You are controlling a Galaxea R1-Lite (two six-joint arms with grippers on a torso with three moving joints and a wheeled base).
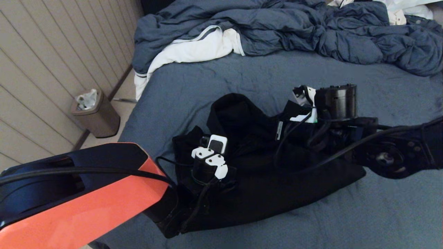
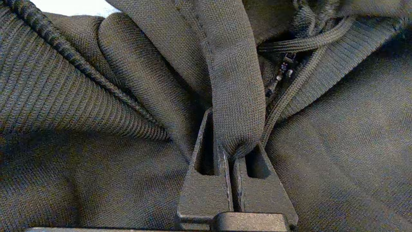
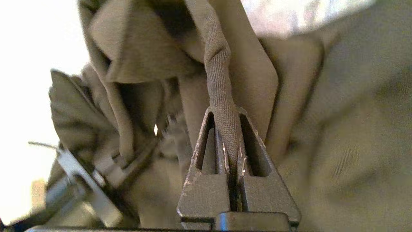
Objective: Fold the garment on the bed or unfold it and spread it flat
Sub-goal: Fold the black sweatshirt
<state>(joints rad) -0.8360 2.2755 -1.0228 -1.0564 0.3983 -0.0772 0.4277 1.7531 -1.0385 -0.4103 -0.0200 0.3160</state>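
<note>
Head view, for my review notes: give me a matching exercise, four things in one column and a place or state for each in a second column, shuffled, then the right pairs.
Things:
1. hoodie
2. duvet
3. bin
4. left hand

Places or states:
A. on the floor beside the bed
B. shut on a fold of black cloth
C. bunched up in the middle of the blue sheet
D. heaped at the far end of the bed

Pairs: 1-C, 2-D, 3-A, 4-B
</note>
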